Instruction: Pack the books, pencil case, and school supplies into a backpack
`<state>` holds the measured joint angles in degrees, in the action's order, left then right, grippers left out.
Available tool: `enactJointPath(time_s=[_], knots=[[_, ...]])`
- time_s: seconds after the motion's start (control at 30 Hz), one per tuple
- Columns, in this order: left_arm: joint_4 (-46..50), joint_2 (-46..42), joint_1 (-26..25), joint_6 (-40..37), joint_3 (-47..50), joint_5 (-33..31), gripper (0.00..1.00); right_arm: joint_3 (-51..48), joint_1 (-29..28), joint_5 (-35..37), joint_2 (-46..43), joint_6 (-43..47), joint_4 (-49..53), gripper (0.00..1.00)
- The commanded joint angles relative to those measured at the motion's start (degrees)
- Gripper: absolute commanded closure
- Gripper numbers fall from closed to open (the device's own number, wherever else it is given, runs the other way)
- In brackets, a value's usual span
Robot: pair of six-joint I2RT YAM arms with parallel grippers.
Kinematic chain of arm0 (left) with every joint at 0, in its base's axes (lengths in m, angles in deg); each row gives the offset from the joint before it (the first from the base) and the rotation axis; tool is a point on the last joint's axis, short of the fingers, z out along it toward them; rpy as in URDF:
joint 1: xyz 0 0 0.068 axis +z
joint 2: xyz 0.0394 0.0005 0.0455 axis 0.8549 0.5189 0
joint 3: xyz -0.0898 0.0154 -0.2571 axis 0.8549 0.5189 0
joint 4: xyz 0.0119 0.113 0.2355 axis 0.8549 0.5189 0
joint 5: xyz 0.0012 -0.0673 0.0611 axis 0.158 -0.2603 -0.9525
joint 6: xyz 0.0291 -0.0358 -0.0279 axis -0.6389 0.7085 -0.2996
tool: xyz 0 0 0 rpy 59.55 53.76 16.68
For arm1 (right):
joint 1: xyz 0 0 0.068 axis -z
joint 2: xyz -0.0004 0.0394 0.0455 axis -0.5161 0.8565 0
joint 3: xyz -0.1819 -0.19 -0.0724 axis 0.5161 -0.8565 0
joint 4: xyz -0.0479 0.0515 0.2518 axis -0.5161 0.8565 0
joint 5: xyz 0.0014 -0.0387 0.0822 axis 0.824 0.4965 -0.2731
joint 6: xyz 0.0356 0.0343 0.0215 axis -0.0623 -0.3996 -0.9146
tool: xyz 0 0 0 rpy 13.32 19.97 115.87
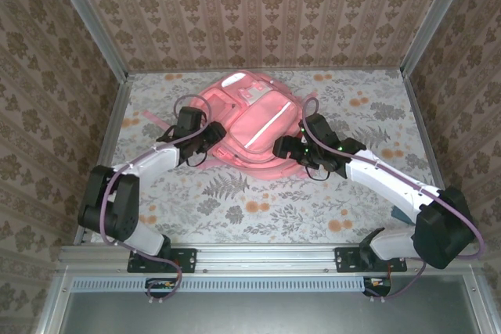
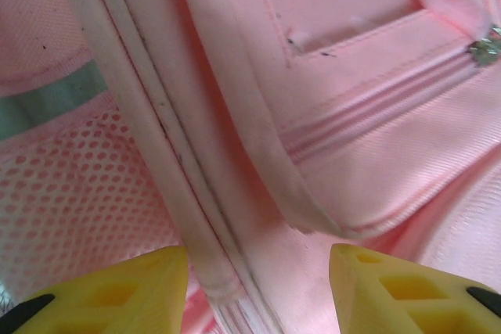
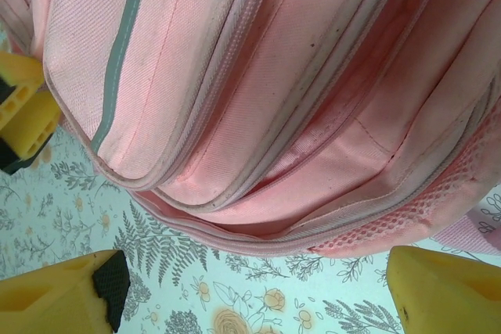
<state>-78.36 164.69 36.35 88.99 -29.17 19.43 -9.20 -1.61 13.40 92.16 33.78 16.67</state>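
The pink backpack [image 1: 243, 123] lies flat on the middle of the desk [image 1: 235, 205], toward the far side. It's soft woven fabric with pale piped seams, zip lines, a grey-green stripe [image 3: 117, 60] and a mesh side panel [image 2: 78, 193]. A floral cloth covers the desk. The left pincer [image 2: 258, 279] stands half open astride a piped seam, not clamping it. The right pincer [image 3: 254, 279] gapes wide over the cloth just off the bag's edge, holding nothing.

A pink backpack [image 1: 250, 127] lies on the floral-patterned table [image 1: 235, 201].
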Motion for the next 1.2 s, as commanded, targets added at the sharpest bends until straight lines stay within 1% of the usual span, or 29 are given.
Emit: enactJointPath(time_s=[0.0,0.07,0.13,0.27,0.33,0.4,0.57,0.67,0.87,1.03,1.1,1.17], knots=[[-3.3,1.8,0.2,1.7,-1.2,1.0,0.49,1.9,-0.4,0.9,0.3,-0.5,-0.2,0.13],[-4.7,2.5,0.4,2.1,-0.9,1.8,0.50,1.9,-0.4,0.8,0.5,-0.6,-0.1,0.13],[-6.8,3.0,0.6,2.8,-0.5,3.5,0.52,2.0,-0.5,0.9,0.5,-0.5,0.0,0.13],[-11.2,3.1,0.7,4.4,0.6,6.8,0.67,2.9,-1.4,2.0,1.1,0.6,1.0,0.14],[-12.0,2.7,0.7,4.8,0.7,7.8,0.73,3.9,-2.5,3.8,1.5,1.5,2.3,0.14],[-12.4,1.9,0.7,5.4,0.9,8.9,0.81,5.2,-4.2,6.2,2.0,2.4,3.9,0.15],[-13.4,-1.1,0.5,7.8,1.6,10.9,0.91,8.2,-8.7,10.7,4.2,2.8,6.1,0.18],[-12.9,-3.4,-0.1,9.6,1.5,11.7,0.93,10.7,-12.1,13.4,6.6,2.5,7.1,0.20],[-12.3,-6.7,-2.1,15.0,0.8,11.6,0.93,15.7,-19.0,16.4,11.8,-0.6,7.5,0.30],[-10.9,-8.0,-3.4,18.4,-0.3,9.5,0.93,18.2,-20.8,15.7,15.7,-3.1,5.1,0.40],[-11.1,-7.9,-5.2,20.2,-0.4,8.9,0.93,20.0,-20.9,15.7,17.7,-3.4,5.3,0.44],[-11.4,-7.5,-5.6,21.9,-0.5,8.7,0.93,21.1,-20.9,18.6,19.2,-4.1,6.1,0.47]])
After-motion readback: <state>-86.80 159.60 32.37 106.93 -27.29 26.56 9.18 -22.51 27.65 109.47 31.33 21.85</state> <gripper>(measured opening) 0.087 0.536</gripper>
